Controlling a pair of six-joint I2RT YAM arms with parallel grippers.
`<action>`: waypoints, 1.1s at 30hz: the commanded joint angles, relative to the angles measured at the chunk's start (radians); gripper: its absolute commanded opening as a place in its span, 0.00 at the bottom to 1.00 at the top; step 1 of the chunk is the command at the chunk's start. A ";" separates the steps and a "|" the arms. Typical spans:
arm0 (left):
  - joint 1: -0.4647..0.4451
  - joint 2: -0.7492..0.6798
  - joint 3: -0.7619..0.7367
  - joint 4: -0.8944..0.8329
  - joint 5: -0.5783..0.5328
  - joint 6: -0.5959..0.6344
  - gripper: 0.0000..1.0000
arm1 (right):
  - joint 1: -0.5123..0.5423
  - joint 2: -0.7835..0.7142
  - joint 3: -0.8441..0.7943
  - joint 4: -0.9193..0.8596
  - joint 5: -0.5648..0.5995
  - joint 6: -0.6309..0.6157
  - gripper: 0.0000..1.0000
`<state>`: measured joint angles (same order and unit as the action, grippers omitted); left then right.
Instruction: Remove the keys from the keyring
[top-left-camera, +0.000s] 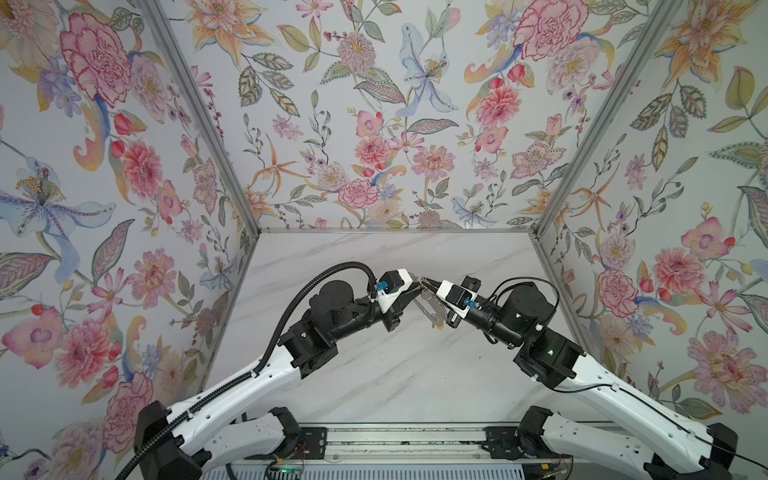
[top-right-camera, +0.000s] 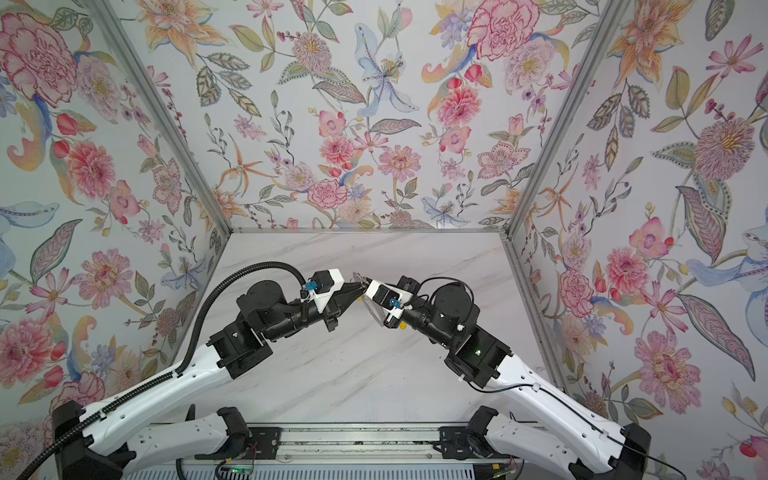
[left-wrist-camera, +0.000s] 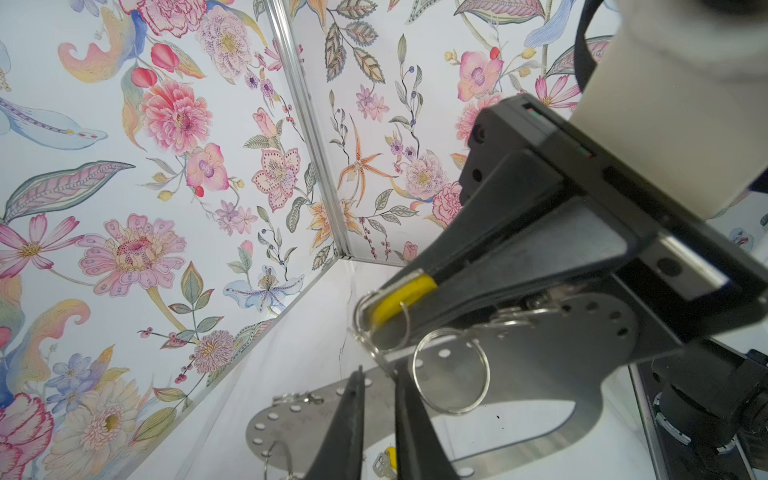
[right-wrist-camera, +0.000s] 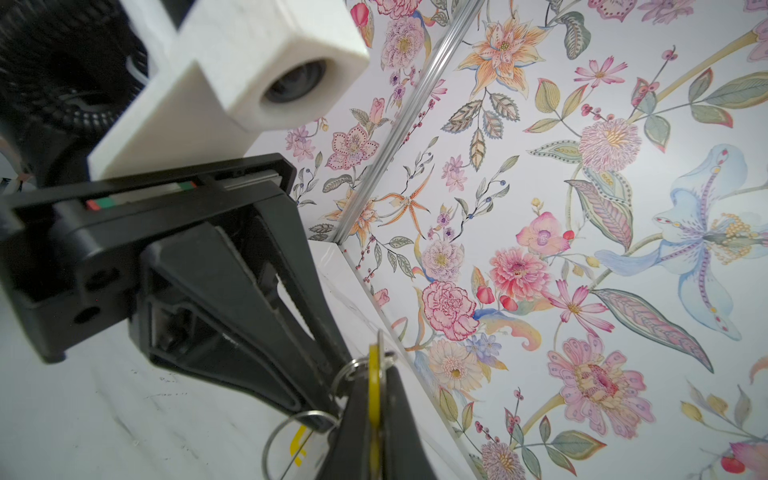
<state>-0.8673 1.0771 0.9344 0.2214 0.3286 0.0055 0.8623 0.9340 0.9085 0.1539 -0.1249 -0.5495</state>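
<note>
The large flat grey-silver metal keyring strip (left-wrist-camera: 532, 374) looks brushed and dull, and it is drilled with small holes. Thin wire split rings (left-wrist-camera: 415, 368) on it are polished and bright. The yellow oval plastic tag (left-wrist-camera: 401, 296) just above it is smooth and faintly glossy. Beneath it, the white marble-look tabletop (top-left-camera: 395, 374) is smooth with a soft sheen. The floral walls (top-left-camera: 374, 124) behind it look matt, like printed paper.

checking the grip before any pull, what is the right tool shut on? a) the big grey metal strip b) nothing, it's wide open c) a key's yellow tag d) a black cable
c, since both wrist views show the right tool clamped tight on a yellow key tag, which sits edge-on in its grip.
</note>
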 joint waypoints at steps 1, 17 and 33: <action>-0.009 -0.002 0.035 0.043 -0.007 -0.022 0.18 | -0.001 -0.008 -0.010 -0.003 -0.028 -0.016 0.00; -0.006 -0.013 0.064 0.000 0.010 -0.016 0.00 | 0.007 -0.024 0.000 -0.072 -0.026 -0.065 0.00; -0.005 0.110 0.370 -0.589 0.047 0.186 0.00 | 0.162 0.029 0.076 -0.214 0.248 -0.321 0.00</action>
<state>-0.8661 1.1530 1.2251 -0.2314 0.3363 0.1146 0.9707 0.9295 0.9634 -0.0113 0.0727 -0.7773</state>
